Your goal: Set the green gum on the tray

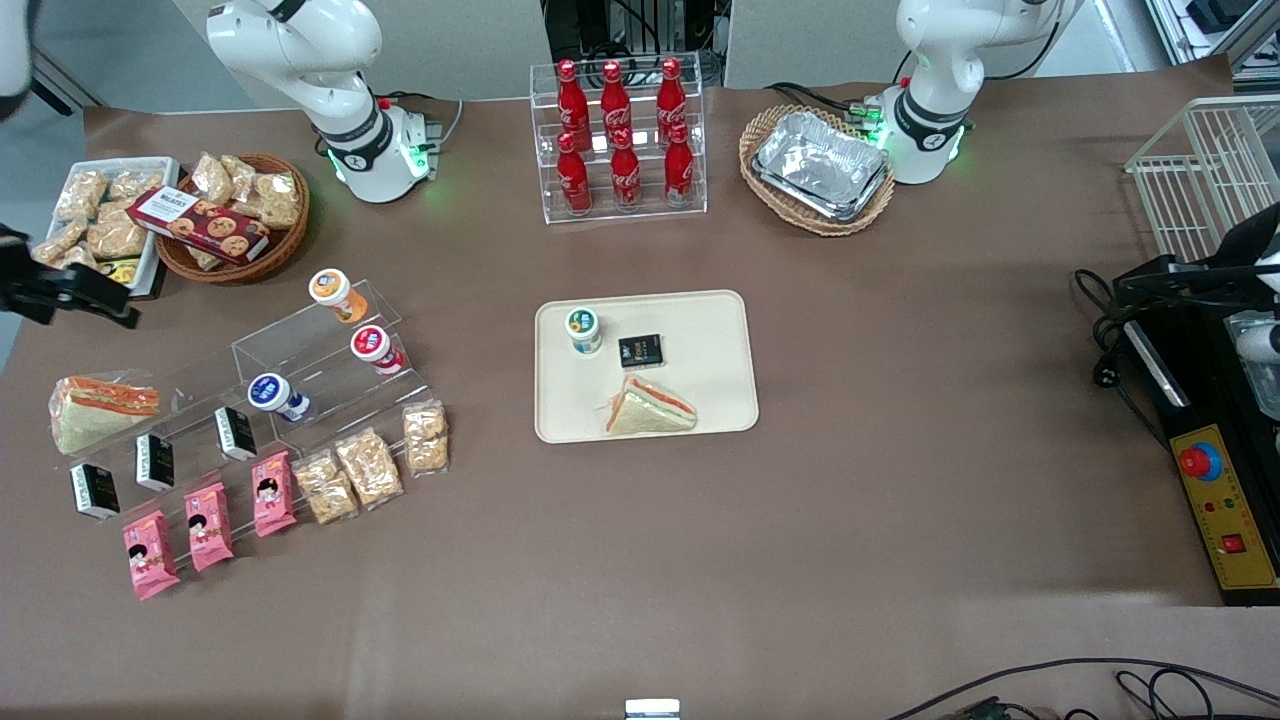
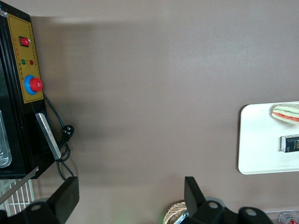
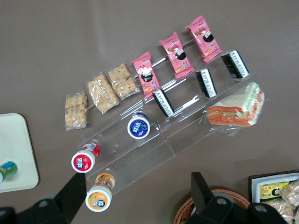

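The green gum [image 1: 584, 330], a small white bottle with a green-and-white lid, stands upright on the cream tray [image 1: 710, 330] in the corner nearest the working arm and farthest from the front camera. Its edge also shows in the right wrist view as the green gum [image 3: 6, 169] on the tray [image 3: 16, 144]. My gripper [image 1: 90, 295] hovers high at the working arm's end of the table, well away from the tray. In the right wrist view the gripper [image 3: 138, 196] is open and holds nothing, above the table beside the acrylic rack.
A stepped acrylic rack [image 1: 300, 345] holds orange-lidded [image 1: 330, 288], red-lidded [image 1: 371, 344] and blue-lidded [image 1: 268, 392] bottles, small black boxes and pink packets. A black box [image 1: 640, 350] and a sandwich [image 1: 650, 408] share the tray. A cola rack [image 1: 618, 135], a foil tray [image 1: 820, 165] and a snack basket [image 1: 235, 215] stand farther back.
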